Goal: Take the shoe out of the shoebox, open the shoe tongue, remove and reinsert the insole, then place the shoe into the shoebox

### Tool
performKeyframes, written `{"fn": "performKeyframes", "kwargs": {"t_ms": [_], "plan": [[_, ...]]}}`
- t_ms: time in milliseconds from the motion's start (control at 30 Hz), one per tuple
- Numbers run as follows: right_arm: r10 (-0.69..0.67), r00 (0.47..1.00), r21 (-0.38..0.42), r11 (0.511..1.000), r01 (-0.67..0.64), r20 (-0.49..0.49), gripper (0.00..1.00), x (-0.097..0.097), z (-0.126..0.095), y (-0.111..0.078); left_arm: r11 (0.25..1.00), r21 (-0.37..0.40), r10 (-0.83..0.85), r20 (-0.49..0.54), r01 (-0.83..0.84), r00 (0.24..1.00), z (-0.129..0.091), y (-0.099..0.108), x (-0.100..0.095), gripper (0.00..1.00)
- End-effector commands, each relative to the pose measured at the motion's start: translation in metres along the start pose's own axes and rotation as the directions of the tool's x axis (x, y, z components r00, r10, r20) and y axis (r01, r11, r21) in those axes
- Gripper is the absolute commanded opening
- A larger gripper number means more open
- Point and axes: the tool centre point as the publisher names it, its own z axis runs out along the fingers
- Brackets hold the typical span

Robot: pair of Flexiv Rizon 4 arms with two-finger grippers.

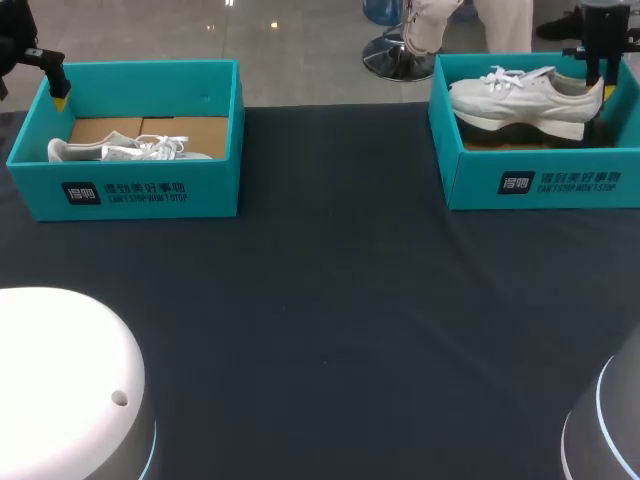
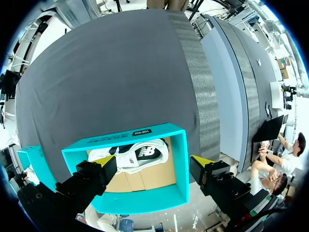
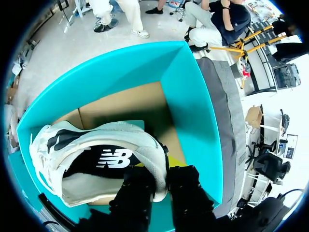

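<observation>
1. Desk (image 1: 330,300): dark cloth top that carries both boxes.

2. Left shoebox (image 1: 150,190): teal, open-topped, with a cardboard floor. It stands at 10 o'clock on the desk.

3. Right shoebox (image 1: 560,180): a matching teal box at 2 o'clock, well apart from the first.

4. Right shoe (image 1: 520,95): white sneaker with a dark lining, inside the right shoebox. It is held up so that its upper stands above the rim, with the toe toward 9 o'clock and the heel toward 3 o'clock.

5. Left shoe (image 1: 120,150): white sneaker standing upright on the floor of the left shoebox, along the near wall, with loose laces.

6. Right gripper (image 1: 603,90): at the 3 o'clock end of the right shoebox. It is clamped on the heel collar of the right shoe, one finger inside the shoe and one outside.

7. Left gripper (image 1: 60,98): above the 10 o'clock corner of the left shoebox. Its fingers are spread wide and it grasps nothing. In the left wrist view the box and shoe lie ahead of it.
</observation>
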Motion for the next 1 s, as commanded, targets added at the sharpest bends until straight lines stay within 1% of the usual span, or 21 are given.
{"fn": "performKeyframes", "kwargs": {"t_ms": [33, 233, 500, 733, 1000], "plan": [[0.001, 1.000, -0.040, 0.999, -0.001, 0.004, 0.00, -0.006, -0.019, -0.016, 1.000, -0.002, 0.000, -0.002, 0.000, 1.000, 0.000, -0.001, 0.000, 1.00], [0.005, 0.999, -0.059, 0.998, -0.003, 0.037, 0.00, -0.013, -0.047, -0.024, 1.000, -0.002, 0.000, -0.002, 0.000, 1.000, 0.000, -0.001, 0.000, 1.00], [0.015, 0.999, -0.086, 0.996, -0.011, 0.047, 0.00, -0.025, -0.085, -0.034, 1.000, -0.002, 0.000, -0.002, 0.000, 1.000, 0.000, -0.001, 0.000, 1.00], [0.038, 0.998, -0.111, 0.993, -0.032, 0.058, 0.00, -0.042, -0.122, -0.041, 1.000, -0.002, 0.000, -0.002, 0.000, 1.000, 0.000, -0.001, 0.000, 1.00], [0.052, 0.994, -0.146, 0.989, -0.037, 0.096, 0.00, -0.062, -0.162, -0.041, 1.000, -0.002, 0.000, -0.002, 0.000, 1.000, 0.000, -0.001, 0.000, 1.00]]}}
